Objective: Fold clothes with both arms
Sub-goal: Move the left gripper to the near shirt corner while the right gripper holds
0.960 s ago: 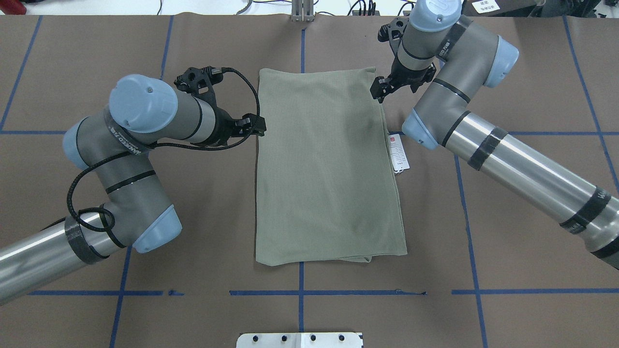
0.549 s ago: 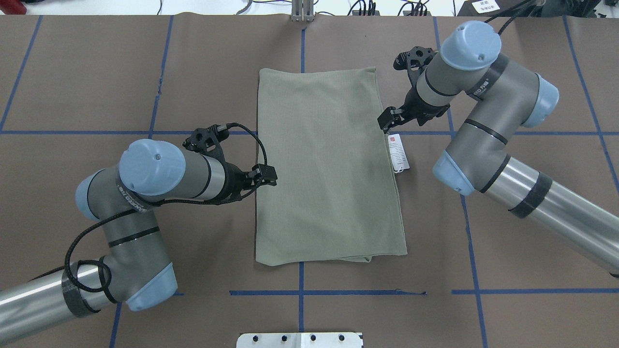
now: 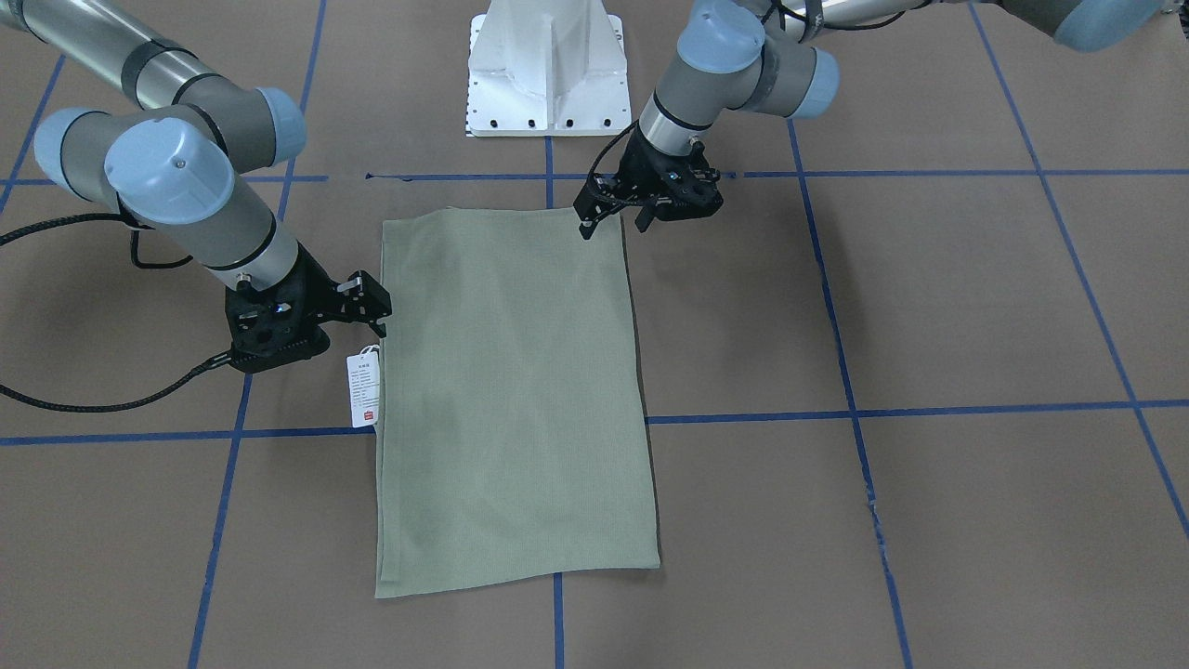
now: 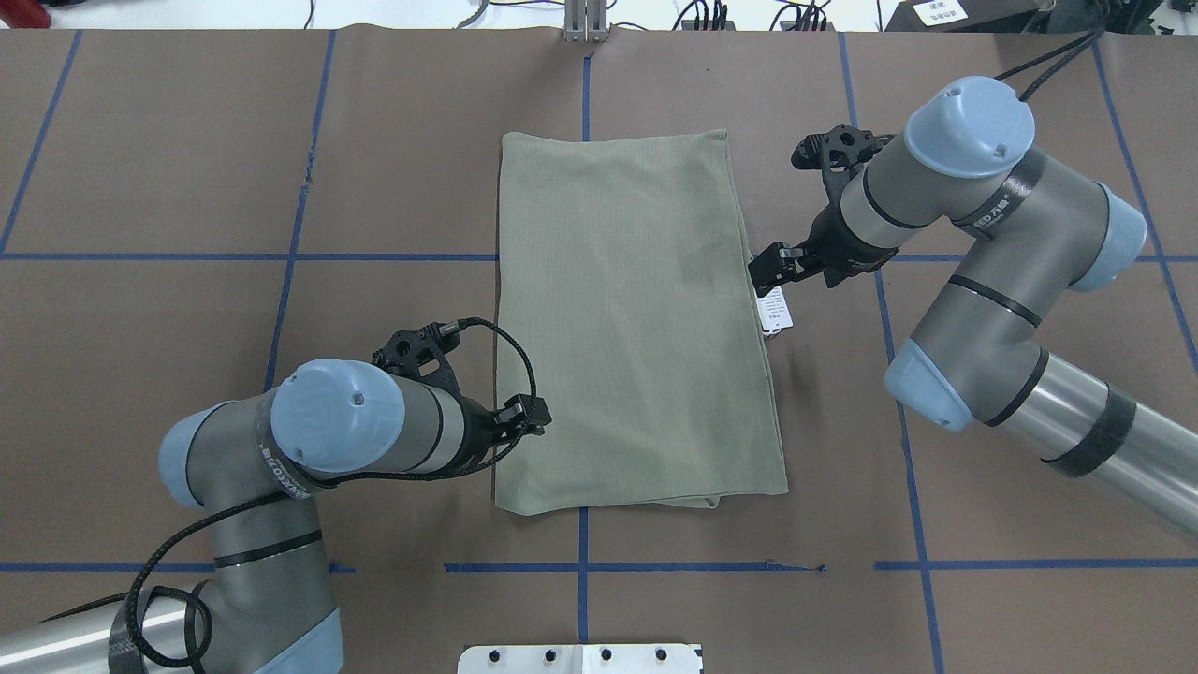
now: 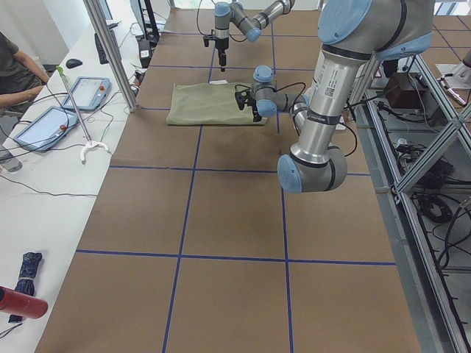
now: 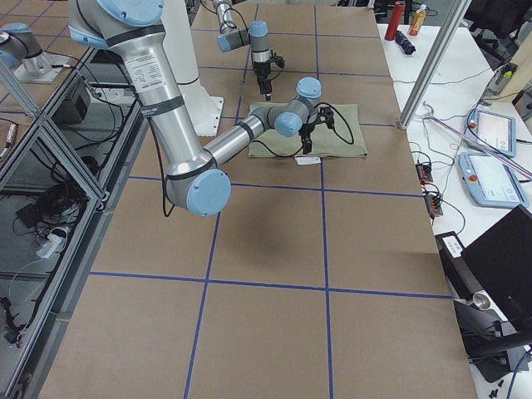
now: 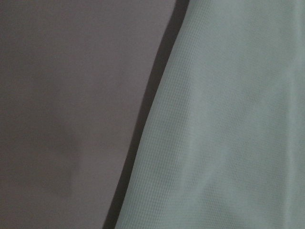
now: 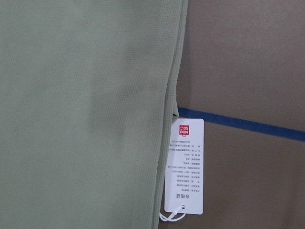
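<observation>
Sage-green folded shirt (image 4: 636,318), left fingers (image 3: 585,223) and right fingers (image 4: 766,267) spread, empty, at its edges

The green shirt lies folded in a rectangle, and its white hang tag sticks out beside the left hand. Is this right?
No. The white hang tag sticks out beside the right hand, as the overhead view shows. The green shirt does lie folded in a rectangle.
</observation>
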